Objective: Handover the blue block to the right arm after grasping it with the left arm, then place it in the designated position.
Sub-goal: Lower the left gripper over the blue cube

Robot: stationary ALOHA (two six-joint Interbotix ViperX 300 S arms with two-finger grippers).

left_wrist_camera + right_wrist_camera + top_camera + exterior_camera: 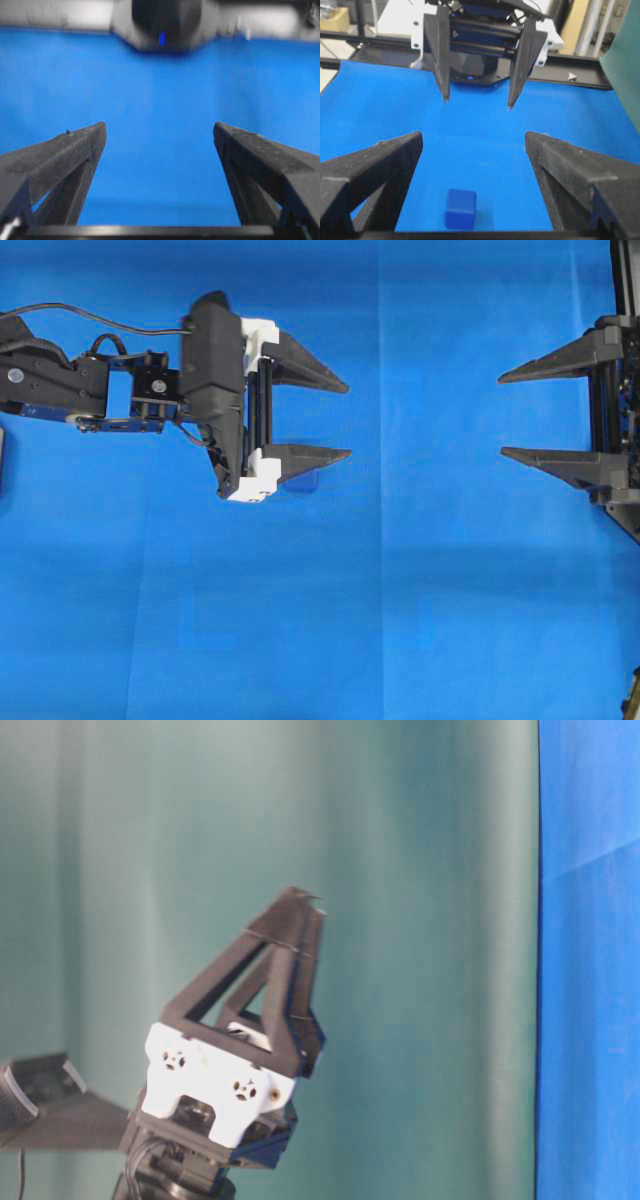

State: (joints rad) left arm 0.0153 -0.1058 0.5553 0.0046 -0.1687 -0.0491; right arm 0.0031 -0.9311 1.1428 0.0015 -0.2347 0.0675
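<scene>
Small dark-blue block [460, 208], rounded edges, sits on the blue cloth [380, 110] between the right pincer [472, 145] fingers, untouched. Beyond it, left pincer [477, 102] hangs level above the cloth, fingers apart, empty.

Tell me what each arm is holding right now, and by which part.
Nothing is held. The left gripper is open with bare fingers, and the right gripper is open and empty. The blue block lies free on the cloth.
</scene>
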